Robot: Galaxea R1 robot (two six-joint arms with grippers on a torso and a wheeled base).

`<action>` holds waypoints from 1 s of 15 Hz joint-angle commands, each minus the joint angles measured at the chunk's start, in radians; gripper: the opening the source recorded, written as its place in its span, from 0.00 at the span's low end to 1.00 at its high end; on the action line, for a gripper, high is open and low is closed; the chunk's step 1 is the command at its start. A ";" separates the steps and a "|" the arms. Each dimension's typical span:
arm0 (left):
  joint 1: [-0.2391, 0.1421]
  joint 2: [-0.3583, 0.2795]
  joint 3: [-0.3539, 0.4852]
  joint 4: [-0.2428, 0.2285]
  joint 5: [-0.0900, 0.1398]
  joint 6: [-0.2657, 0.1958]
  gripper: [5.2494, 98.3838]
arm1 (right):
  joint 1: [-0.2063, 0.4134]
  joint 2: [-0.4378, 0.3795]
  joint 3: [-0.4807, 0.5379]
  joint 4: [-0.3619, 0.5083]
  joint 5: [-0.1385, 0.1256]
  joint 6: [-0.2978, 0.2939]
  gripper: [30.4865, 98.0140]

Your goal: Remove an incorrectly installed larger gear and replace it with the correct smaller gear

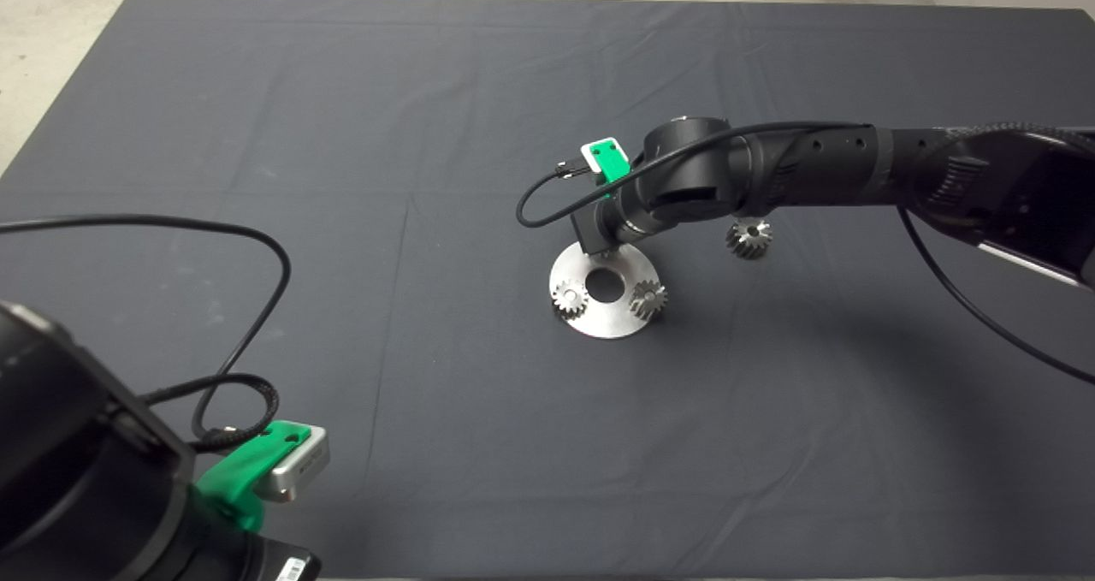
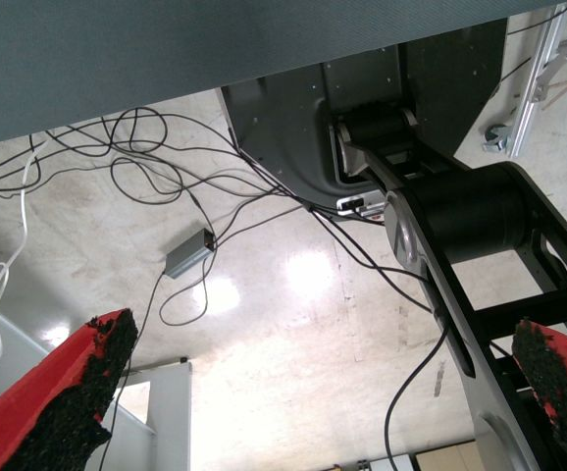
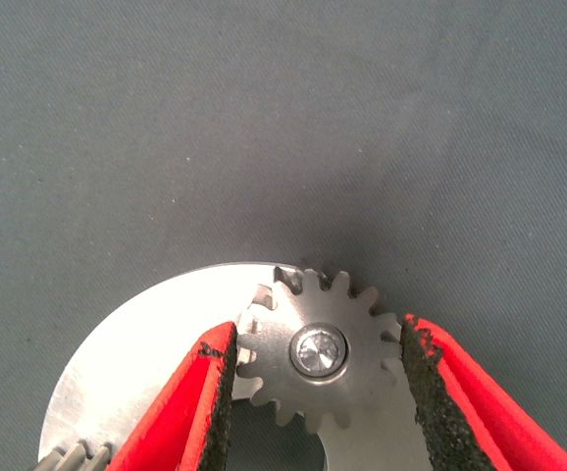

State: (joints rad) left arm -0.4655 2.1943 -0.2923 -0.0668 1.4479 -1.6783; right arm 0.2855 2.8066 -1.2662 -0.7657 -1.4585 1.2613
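Note:
A round steel plate (image 1: 599, 320) lies mid-mat with two small gears (image 1: 571, 296) (image 1: 648, 299) on it. My right gripper (image 1: 599, 243) reaches down over the plate's far side and hides the third spot in the head view. In the right wrist view the right gripper (image 3: 318, 329) has its pads touching both sides of the smaller gear (image 3: 318, 353), which sits on a pin on the plate (image 3: 146, 363). The larger gear (image 1: 749, 239) lies on the mat to the right of the plate, under the right arm. My left gripper (image 1: 257, 470) is parked at the lower left, open and empty.
The right arm (image 1: 855, 170) crosses the mat from the right edge with a cable loop (image 1: 535, 209) beside the wrist. A black cable (image 1: 257, 307) arcs over the mat's left side. The left wrist view shows the floor, cables and the robot's base (image 2: 460, 216).

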 commanded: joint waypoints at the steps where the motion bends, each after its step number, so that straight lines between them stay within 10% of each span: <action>1: -0.007 0.000 0.015 -0.016 0.003 -0.004 1.00 | 0.023 -0.003 0.009 -0.004 -0.005 0.003 0.20; 4: -0.007 0.000 0.015 -0.016 0.003 -0.004 1.00 | 0.056 -0.033 0.074 0.014 -0.031 0.004 0.26; 6: -0.007 -0.001 0.015 -0.016 0.003 -0.004 1.00 | 0.231 -0.086 0.203 0.172 -0.106 0.012 0.26; 10: -0.007 -0.001 0.013 -0.016 0.003 -0.001 1.00 | 0.451 -0.345 0.470 0.486 -0.106 0.011 0.29; 15: -0.007 0.000 0.013 -0.014 0.000 0.002 1.00 | 0.517 -0.678 0.847 0.746 -0.103 0.116 0.41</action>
State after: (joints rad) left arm -0.4651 2.1940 -0.2923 -0.0668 1.4479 -1.6779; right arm 0.6838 2.3490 -0.7003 -0.2879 -1.5357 1.2827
